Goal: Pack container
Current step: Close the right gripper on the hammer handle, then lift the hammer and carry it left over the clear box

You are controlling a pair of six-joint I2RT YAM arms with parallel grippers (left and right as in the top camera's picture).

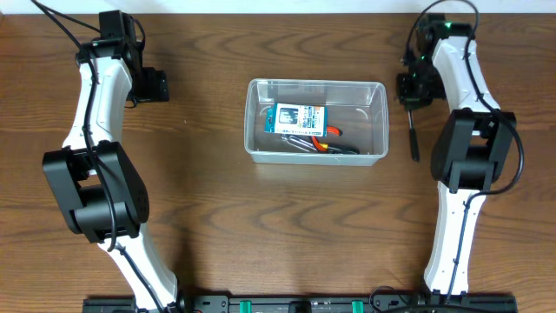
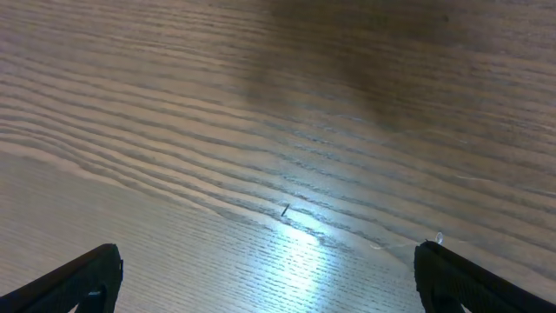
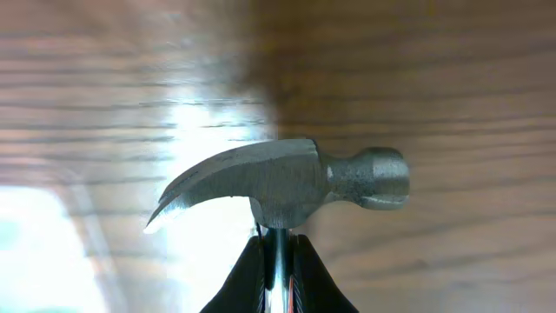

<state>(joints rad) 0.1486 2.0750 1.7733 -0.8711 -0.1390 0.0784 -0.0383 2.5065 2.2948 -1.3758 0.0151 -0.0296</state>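
The clear plastic container [image 1: 252,122] stands mid-table and holds a small blue-and-white box [image 1: 299,118] and orange-handled pliers [image 1: 326,144]. To its right my right gripper [image 1: 408,89] is shut on a claw hammer [image 1: 413,137], whose dark handle points toward the table's front. The right wrist view shows the steel hammer head [image 3: 287,178] just past my right gripper [image 3: 276,239], with the jaws clamped on the shaft right below the head. Far left of the container, my left gripper [image 1: 158,85] stands wide open over bare wood, and the left wrist view shows nothing between that left gripper's [image 2: 268,261] jaws.
The wooden table [image 1: 208,217] shows bare wood on both sides of the container. Both arm bases sit at the front edge. The table's back edge runs just behind both grippers.
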